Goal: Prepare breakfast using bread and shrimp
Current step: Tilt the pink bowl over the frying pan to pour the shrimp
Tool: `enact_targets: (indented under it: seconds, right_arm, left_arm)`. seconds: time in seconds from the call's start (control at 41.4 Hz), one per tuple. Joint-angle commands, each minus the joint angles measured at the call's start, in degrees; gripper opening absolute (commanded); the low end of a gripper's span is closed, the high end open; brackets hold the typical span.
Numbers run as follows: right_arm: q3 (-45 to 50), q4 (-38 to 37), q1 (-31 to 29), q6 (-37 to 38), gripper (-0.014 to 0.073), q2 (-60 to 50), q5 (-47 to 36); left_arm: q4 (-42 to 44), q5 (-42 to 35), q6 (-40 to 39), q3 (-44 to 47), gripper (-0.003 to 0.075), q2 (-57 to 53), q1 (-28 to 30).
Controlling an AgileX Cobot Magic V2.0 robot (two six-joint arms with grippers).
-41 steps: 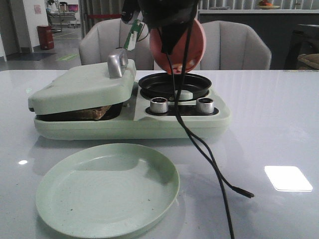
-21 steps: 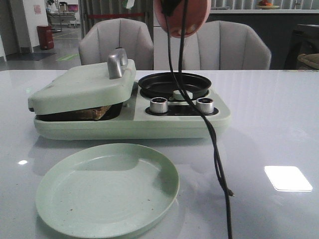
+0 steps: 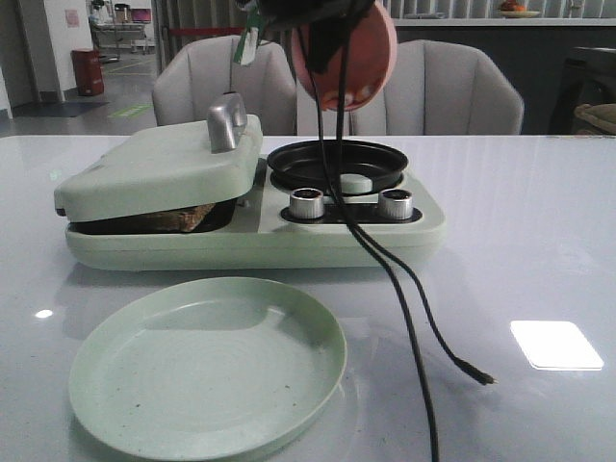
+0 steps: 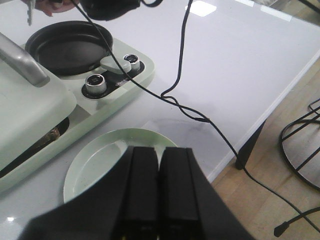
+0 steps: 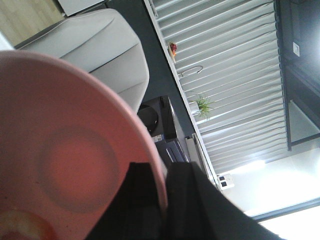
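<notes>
Right gripper, right wrist view: fingers are clamped on the rim of a pink bowl, one finger inside the rim and one outside.
Bowl contents, right wrist view: an orange-and-pale patch, likely shrimp, is seen low in the tilted bowl; detail is blurred.
Background, right wrist view: a grey chair and slatted blinds are seen beyond the bowl.
Left gripper, left wrist view: fingers are pressed together with only a thin seam between them; nothing is held. It is poised above the near edge of a green plate.
Appliance, left wrist view: a pale green breakfast maker is seen with a black round pan, two silver knobs beside the pan, and a metal lid handle.
Cable, left wrist view: a black cable is draped across the white table and off its edge.
Bowl, front view: the pink bowl is held tipped, high above the black pan, by the dark arm at the top of the frame.
Bread, front view: a brown-crusted slice is seen in the gap under the appliance's nearly closed lid, on the left side.
Plate, front view: it is set on the table just in front of the appliance.
</notes>
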Motion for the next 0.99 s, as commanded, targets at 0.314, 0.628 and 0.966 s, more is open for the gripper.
enact_targets:
  seconds: [0.314, 0.628, 0.966]
  right_arm:
    - [-2.1, -2.1, 0.2, -2.5, 0.0045, -4.8, 4.2]
    - [-1.9, -5.4, 1.1, -3.8, 0.0045, -3.3, 5.1]
    - [-2.0, -5.4, 1.2, -4.8, 0.0045, -9.2, 4.4]
  left_arm:
    - [-1.4, -4.3, -0.1, -1.8, 0.0098, -0.1, -0.4]
    - [-1.4, -4.3, -0.1, -1.8, 0.0098, -0.1, -0.4]
    - [-1.4, -4.3, -0.1, -1.8, 0.0098, -0.1, -0.4]
